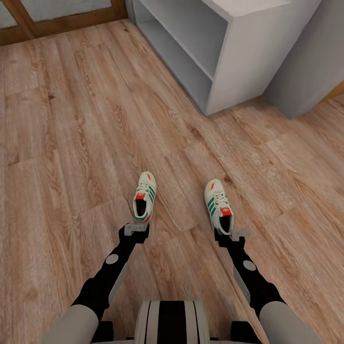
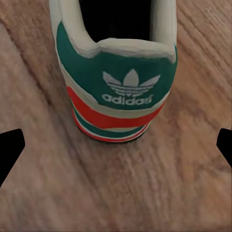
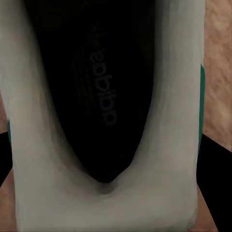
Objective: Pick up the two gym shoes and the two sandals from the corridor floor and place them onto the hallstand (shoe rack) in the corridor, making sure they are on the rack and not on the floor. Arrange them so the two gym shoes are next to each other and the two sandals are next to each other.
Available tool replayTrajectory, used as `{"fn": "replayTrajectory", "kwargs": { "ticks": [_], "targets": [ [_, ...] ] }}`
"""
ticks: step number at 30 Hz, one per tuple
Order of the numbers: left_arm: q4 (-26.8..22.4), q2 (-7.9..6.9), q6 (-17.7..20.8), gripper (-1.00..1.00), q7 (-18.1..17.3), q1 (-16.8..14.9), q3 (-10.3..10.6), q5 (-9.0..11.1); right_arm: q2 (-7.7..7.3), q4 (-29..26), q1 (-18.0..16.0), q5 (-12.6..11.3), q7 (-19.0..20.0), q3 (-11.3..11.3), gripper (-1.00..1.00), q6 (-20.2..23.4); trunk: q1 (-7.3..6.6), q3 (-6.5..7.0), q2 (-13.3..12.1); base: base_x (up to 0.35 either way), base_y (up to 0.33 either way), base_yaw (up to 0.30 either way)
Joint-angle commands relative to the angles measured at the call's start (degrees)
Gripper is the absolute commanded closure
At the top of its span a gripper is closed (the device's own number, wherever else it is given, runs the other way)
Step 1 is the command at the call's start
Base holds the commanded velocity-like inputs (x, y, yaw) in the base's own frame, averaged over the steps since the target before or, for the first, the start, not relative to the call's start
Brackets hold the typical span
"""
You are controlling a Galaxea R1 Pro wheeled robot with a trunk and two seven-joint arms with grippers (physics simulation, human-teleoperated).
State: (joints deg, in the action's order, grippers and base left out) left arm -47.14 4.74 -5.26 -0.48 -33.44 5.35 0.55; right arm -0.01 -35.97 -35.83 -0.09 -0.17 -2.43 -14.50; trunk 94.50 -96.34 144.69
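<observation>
Light brown wood-plank corridor floor (image 1: 71,119) with darker streaky grain and a few knots. Two cream-white gym shoes: the left gym shoe (image 1: 144,196) has green side stripes, an orange-red tongue patch and a dark inside. The left wrist view shows its heel (image 2: 121,87) in green with a white trefoil logo and lettering, above orange-red, cream and green bands. The right gym shoe (image 1: 218,205) has the same green stripes and orange-red patch; its black insole (image 3: 96,96) carries faint grey lettering. The hallstand (image 1: 229,52) is pale grey-white. Both arms are black and grey, with black gripper fingers.
</observation>
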Motion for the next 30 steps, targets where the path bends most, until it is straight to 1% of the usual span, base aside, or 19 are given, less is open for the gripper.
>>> {"fn": "replayTrajectory", "kwargs": {
  "ticks": [1,6,13,15,16,18,19,20,21,22,24,27,30],
  "targets": [
    [0.03,0.00,-0.18,-1.00,-0.05,-0.03,0.01,0.06,0.01,0.03,-0.03,0.01,-0.02,-0.03,1.00,-0.18,-0.01,-0.13,0.01,0.000,0.000,0.000],
    [0.03,0.00,-0.18,-1.00,-0.05,-0.03,0.01,0.05,0.01,0.03,-0.03,0.01,-0.04,-0.03,1.00,-0.18,-0.01,-0.54,0.01,0.000,0.000,0.000],
    [0.03,0.00,-0.13,-1.00,-0.05,-0.02,0.01,0.04,0.01,-0.21,-0.03,0.01,-0.03,-0.03,1.00,-0.18,-0.01,-0.64,0.01,0.000,0.000,0.000],
    [0.03,0.00,-0.16,-1.00,-0.05,-0.02,0.01,0.02,0.01,-2.43,-0.03,0.01,-0.03,-0.03,1.00,-0.10,-0.01,-0.65,0.01,0.000,0.000,0.000],
    [-0.03,0.00,-0.18,-1.00,-0.05,-0.02,0.01,0.00,0.05,-5.54,-0.03,0.01,-0.06,-0.03,1.00,0.79,-0.01,-0.65,0.01,0.000,0.000,0.000],
    [-0.07,0.00,-0.17,-1.00,-0.02,-0.03,0.01,-0.01,0.08,-8.01,-0.03,0.01,-0.07,-0.03,1.00,2.54,-0.01,-0.65,0.01,0.000,0.000,0.000],
    [-0.10,0.00,-0.16,-1.00,-0.03,-0.04,0.01,-0.01,0.12,-10.69,-0.03,0.01,-0.08,-0.03,1.00,5.47,-0.01,-0.65,0.01,0.000,0.000,0.000],
    [-0.13,0.00,-0.13,-1.00,-0.04,-0.03,0.01,-0.02,0.17,-19.81,-0.03,0.01,-0.13,-0.02,1.00,19.98,-0.01,-0.65,0.01,0.000,0.000,0.000],
    [-0.14,0.00,-0.12,-1.00,-0.04,-0.03,0.01,-0.02,0.17,-21.01,-0.03,0.01,-0.16,-0.02,1.00,21.85,-0.01,-0.65,0.01,0.000,0.000,0.000],
    [-0.18,0.00,-0.14,-1.00,0.00,-0.03,0.01,-0.02,0.18,-24.71,-0.03,0.01,-0.21,-0.01,1.00,26.48,-0.01,-0.65,0.01,0.000,0.000,0.000],
    [-0.21,0.00,-0.13,-1.00,0.01,-0.04,0.01,-0.02,0.22,-28.16,-0.03,-0.05,-0.19,0.03,1.00,30.39,-0.01,-0.65,0.01,0.000,0.000,0.000],
    [-0.22,0.00,-0.11,-1.00,0.03,-0.03,0.01,-0.02,0.25,-29.89,-0.03,-0.02,-0.20,0.05,1.00,32.29,-0.01,-0.65,0.01,0.000,0.000,0.000],
    [-0.23,0.00,-0.10,-1.00,0.04,-0.04,0.01,-0.02,0.27,-30.76,-0.03,0.00,-0.20,0.06,1.00,33.04,-0.01,-0.65,0.01,0.000,0.000,0.000]
  ]
}}
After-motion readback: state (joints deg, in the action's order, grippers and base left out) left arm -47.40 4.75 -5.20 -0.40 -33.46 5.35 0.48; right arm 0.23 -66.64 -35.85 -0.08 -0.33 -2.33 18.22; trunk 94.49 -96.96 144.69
